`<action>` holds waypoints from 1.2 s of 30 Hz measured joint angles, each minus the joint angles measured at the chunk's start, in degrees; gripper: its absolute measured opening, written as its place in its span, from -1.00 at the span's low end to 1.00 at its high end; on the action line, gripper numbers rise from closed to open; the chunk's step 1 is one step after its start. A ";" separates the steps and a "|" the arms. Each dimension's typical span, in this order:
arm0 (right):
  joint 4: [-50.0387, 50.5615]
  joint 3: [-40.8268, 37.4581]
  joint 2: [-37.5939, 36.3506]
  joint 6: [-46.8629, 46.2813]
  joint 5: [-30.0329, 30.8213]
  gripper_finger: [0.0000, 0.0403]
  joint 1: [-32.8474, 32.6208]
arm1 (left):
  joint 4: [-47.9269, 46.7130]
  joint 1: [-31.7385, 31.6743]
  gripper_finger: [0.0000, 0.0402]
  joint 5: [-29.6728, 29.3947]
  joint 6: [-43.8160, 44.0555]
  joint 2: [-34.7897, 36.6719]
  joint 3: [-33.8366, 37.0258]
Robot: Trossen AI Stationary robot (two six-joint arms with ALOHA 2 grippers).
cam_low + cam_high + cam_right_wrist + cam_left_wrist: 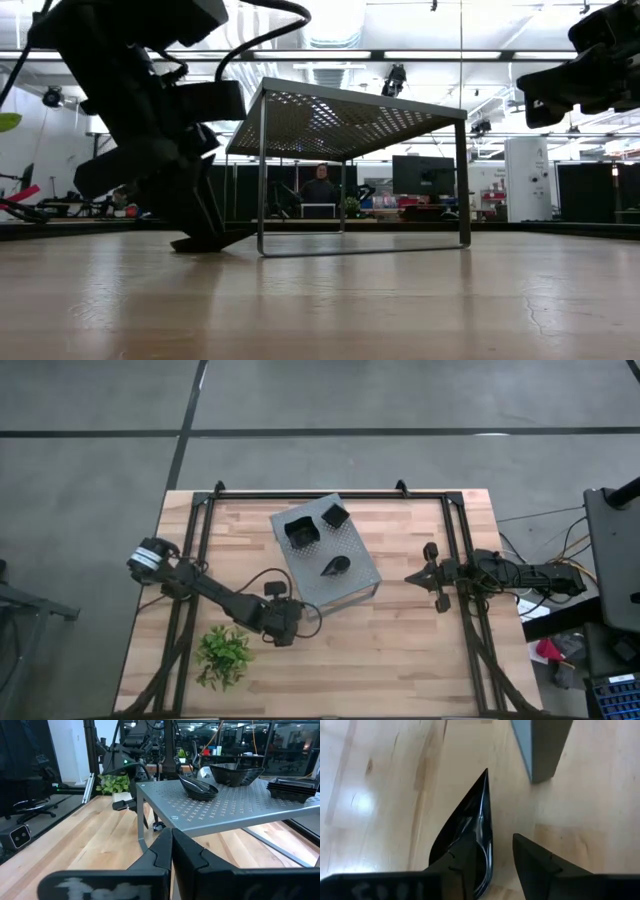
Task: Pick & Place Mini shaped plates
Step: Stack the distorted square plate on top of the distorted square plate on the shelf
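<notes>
The left gripper (495,870) has its 2 fingers open around a leaf plate (467,832) lying flat on the table (380,795), its sharp tip pointing toward the grey stand's leg (545,747).

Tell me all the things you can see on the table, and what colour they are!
Leaf-shaped plate on the table: one, glossy black, between the left gripper's fingers, by the grey stand's leg.
Plates on the stand: three stacks, black; one leaf-shaped, two squarish.
Stand: one, grey with little holes, middle of the table.
Plant: one, green, near the table's front left corner.
Table: one, light wood.
Person: one, far off behind the table, in the low view.
Left gripper: open around the leaf plate on the table.
Right gripper: shut, waiting at the right side.
</notes>
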State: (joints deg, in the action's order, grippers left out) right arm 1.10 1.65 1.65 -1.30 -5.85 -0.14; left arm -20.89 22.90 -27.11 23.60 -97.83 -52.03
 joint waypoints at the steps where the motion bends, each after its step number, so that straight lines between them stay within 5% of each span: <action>1: 0.00 0.00 0.00 0.00 0.00 -0.96 0.00 | -0.06 -0.19 -0.42 0.00 -0.02 -0.07 0.00; 9: 0.00 0.00 0.00 0.00 0.00 -0.96 0.00 | -0.12 -0.44 -0.76 0.77 -2.61 -0.31 0.00; 13: 0.00 0.00 0.00 0.00 0.00 -0.96 0.00 | -0.12 -0.44 -0.97 7.43 -4.65 -0.24 -0.04; 36: 0.00 0.00 0.00 0.00 0.00 -0.96 0.00 | -9.70 8.45 -0.99 28.54 -8.49 6.05 -0.38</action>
State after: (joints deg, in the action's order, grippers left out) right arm 1.10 1.65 1.65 -1.30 -5.85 -0.14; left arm -30.59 31.35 1.43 15.11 -91.79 -52.41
